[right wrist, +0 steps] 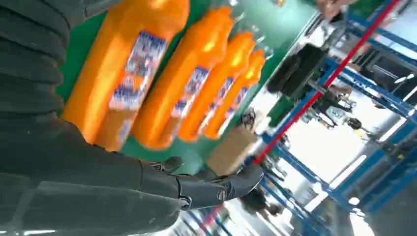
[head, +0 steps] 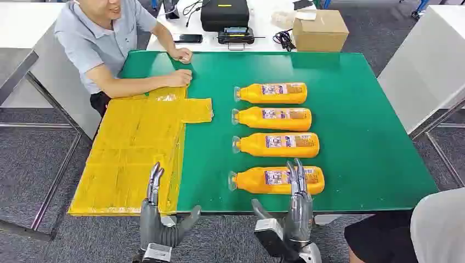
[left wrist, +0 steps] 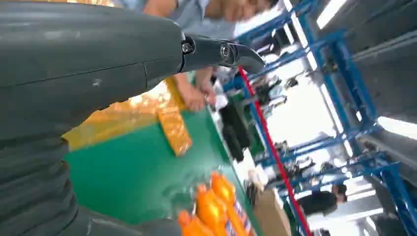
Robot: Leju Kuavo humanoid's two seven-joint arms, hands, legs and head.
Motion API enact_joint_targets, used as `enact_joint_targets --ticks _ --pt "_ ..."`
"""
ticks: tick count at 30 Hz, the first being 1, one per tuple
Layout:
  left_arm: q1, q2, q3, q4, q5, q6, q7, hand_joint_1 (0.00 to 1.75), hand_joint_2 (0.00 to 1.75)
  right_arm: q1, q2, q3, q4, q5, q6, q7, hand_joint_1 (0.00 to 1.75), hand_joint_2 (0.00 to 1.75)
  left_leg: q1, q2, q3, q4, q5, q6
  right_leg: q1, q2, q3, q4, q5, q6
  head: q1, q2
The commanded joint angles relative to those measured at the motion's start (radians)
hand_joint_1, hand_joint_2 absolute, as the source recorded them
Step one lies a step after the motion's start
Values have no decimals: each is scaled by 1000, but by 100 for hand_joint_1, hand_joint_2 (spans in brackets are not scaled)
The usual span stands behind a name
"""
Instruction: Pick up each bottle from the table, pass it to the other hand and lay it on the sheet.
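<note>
Several orange bottles lie on their sides in a column on the green table (head: 362,126), caps pointing left. The nearest bottle (head: 277,180) (right wrist: 125,73) lies close to the front edge. My right hand (head: 293,211) hangs open at that edge, its fingertips (head: 299,172) over the nearest bottle's label end and nothing in its grasp. My left hand (head: 159,216) is open too, fingers raised over the near edge of the yellow sheet (head: 137,153) (left wrist: 147,110). The sheet covers the table's left part.
A person sits at the far left with both forearms (head: 148,82) on the table by the sheet's far end. Behind the table stand a black case (head: 225,13) and a cardboard box (head: 319,30). Another person's knee (head: 411,230) is at the near right corner.
</note>
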Motion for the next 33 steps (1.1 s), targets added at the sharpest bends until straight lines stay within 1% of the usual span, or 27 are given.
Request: enact_joint_targets --ticks 1,2,4,5,6,7,8,11,12,13,16,17,18,19,21,23,25,26,27,29,31,33 --pt "-64 0 7 76 69 -2 70 0 175 -76 -21 -176 157 262 -15 98 0 175 1 0 4 -2 0 -2 1 -1 5 -2 0 -2 0 0" --pt "-72 -4 13 82 58 -2 69 0 175 -98 -35 -185 193 268 -15 109 0 175 1 -1 3 -2 0 -1 1 -1 3 -2 0 -1 0 0" --pt "-74 -5 13 84 58 -2 70 0 175 -103 -37 -190 200 261 -15 102 0 175 1 0 5 -2 0 -2 2 0 5 -3 0 -2 0 0" --pt "-81 12 -16 90 60 -2 81 0 175 -108 -40 -201 227 293 -15 115 0 175 2 1 7 -2 -1 -2 2 0 7 -3 0 -3 0 0" --pt "-82 22 -33 88 73 -2 92 0 175 -109 -43 -201 237 303 -15 128 0 175 1 0 4 -2 0 -1 1 0 5 -2 0 -2 0 0" --pt "-79 23 -35 87 63 -2 94 0 175 -112 -51 -190 256 295 -15 135 0 175 0 -1 3 -1 0 -1 1 -1 3 -2 0 -1 0 0" --pt "-76 22 -36 86 45 -2 97 0 175 -117 -61 -180 266 293 -15 148 0 175 1 0 6 -2 -1 -2 2 -1 6 -3 0 -2 0 0" --pt "-73 21 -35 85 43 -2 97 0 175 -119 -64 -181 268 292 -15 150 0 175 1 0 3 -2 0 -1 1 0 4 -2 0 -1 0 0" --pt "-73 21 -35 85 43 -2 97 0 175 -119 -64 -181 268 292 -15 150 0 175 1 0 6 -2 -1 -2 1 0 6 -2 -1 -2 0 0" --pt "-75 23 -40 85 46 -2 100 0 175 -121 -64 -179 269 315 -15 162 0 175 1 1 5 -2 -1 -2 1 0 5 -2 -1 -2 0 0" --pt "-82 34 -62 86 55 -2 112 0 175 -128 -68 -174 279 313 -15 171 0 175 1 1 5 -2 -1 -2 1 0 5 -2 -1 -2 0 0" --pt "-83 38 -74 84 52 -2 123 0 175 -141 -75 -167 300 320 -15 190 0 175 1 0 3 -1 0 -1 1 0 3 -2 0 -2 0 0" --pt "-88 48 -99 85 55 -2 140 0 175 -158 -90 -150 328 328 -13 214 0 175 1 1 6 -1 -1 -2 2 0 6 -2 -1 -3 0 0" --pt "-88 48 -102 85 51 -2 142 0 175 -166 -95 -145 338 325 -10 217 0 175 1 1 4 -1 0 -1 1 0 4 -2 0 -2 0 0" --pt "-95 56 -125 88 52 -2 151 0 175 -189 -105 -137 367 321 -1 224 0 175 1 2 5 -1 -1 -2 1 1 5 -2 0 -2 0 0" --pt "-97 58 -137 87 43 -2 165 0 175 -202 -112 -132 387 320 8 232 0 175 1 1 3 -1 0 -1 1 1 4 -2 1 -1 0 0" --pt "-97 58 -141 87 40 -2 167 0 175 -203 -115 -132 388 321 10 234 0 175 1 2 5 -2 -1 -1 1 1 5 -2 0 -2 0 0" --pt "-100 65 -155 83 42 -2 180 0 175 -205 -120 -125 385 329 18 245 0 175 1 1 4 -1 0 -1 1 1 4 -2 0 -2 0 0" --pt "-106 79 -180 80 49 -2 195 0 175 -207 -128 -116 380 360 21 270 0 175 1 2 6 -1 -1 -2 2 1 6 -2 0 -3 0 0" --pt "-108 82 -191 79 46 -2 204 0 175 -209 -134 -113 373 369 30 280 0 175 1 1 4 -1 -1 -1 1 0 4 -2 0 -2 0 0" --pt "-108 82 -191 79 46 -2 204 0 175 -209 -134 -113 373 369 30 280 0 175 0 1 5 -1 -1 -2 1 1 5 -1 0 -2 0 0" --pt "-118 90 -216 82 38 -2 215 0 175 -216 -146 -106 366 391 51 301 0 175 0 1 3 -1 -1 -1 0 0 3 -1 0 -1 0 0"
